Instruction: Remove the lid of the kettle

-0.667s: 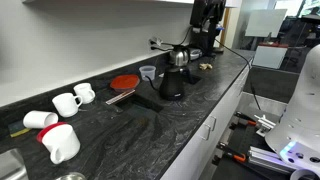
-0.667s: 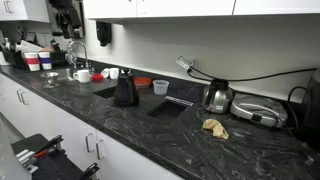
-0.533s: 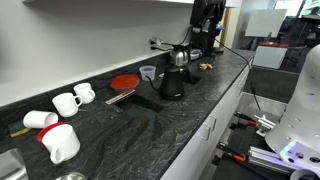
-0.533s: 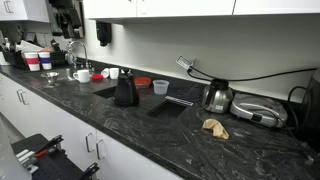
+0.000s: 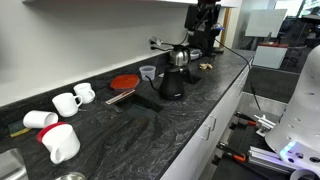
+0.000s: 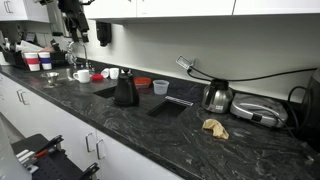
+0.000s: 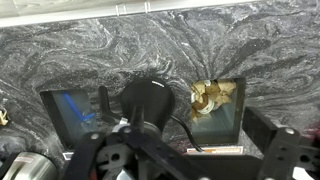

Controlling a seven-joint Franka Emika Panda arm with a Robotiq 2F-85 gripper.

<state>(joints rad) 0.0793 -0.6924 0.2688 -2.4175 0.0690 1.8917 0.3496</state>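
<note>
Gripper (image 7: 182, 150) way up high, jaws look spread wide with nothing between them.
Kettle (image 5: 172, 84) stands upright on the counter (image 5: 190, 125), between the white mugs (image 5: 66, 101) and the shiny silver pot (image 5: 178, 57). It's well below the gripper and well apart from it, and the gripper hangs high over the counter in both exterior views. Lid (image 6: 126, 75) sits on the kettle's top, tiny and hard to make out.

A dark marbled countertop (image 5: 190, 120) runs along a pale wall (image 6: 240, 45). White lower cabinets (image 6: 70, 135) sit beneath the countertop, upper cabinets (image 6: 190, 8) hang above it, and a bright window (image 5: 265, 22) shows beyond its far end.
</note>
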